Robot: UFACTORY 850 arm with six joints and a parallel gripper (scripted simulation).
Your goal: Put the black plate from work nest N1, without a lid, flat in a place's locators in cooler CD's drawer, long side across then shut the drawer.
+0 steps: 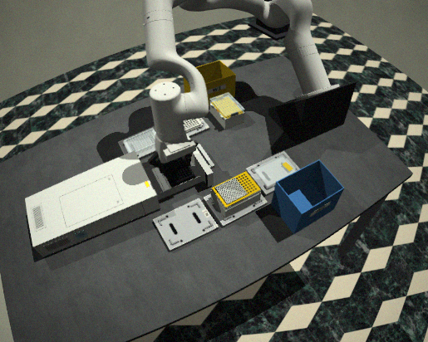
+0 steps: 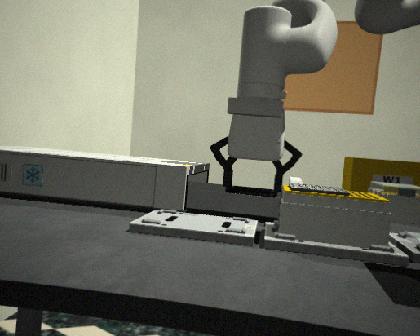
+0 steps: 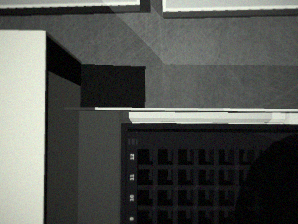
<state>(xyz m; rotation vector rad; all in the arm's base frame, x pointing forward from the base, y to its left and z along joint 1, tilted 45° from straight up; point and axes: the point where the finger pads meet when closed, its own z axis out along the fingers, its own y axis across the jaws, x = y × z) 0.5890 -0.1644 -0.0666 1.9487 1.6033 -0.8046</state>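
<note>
Tool (image 2: 253, 188) stands wide, its fingers closed onto the two opposite edges of the black plate (image 2: 253, 190); the grip is firm and nothing else is in it. Plate hangs level, right at the rim of the open drawer (image 1: 165, 185) of the cooler CD (image 1: 90, 199), with its lower face about at the drawer wall's top edge in the exterior view. Whether it already touches the drawer floor cannot be told from here; the wall hides the underside.

Wrist view: the well grid of the plate fills the lower half, numbered rows along its left margin, drawer wall just beyond it.

Lamp (image 1: 146, 183) on the cooler's top, beside the drawer mouth, shows yellow, consistent with the drawer standing open.

Handling judgement: the plate looks rigid, thin-walled and light, a moulded piece with smooth sides. It should not flex under the fingers, but smooth walls could slip if tilted. Hold is best on the outer skirt, centred along the sides, as now. Keep it level so it drops inside the locators rather than riding on one.
</note>
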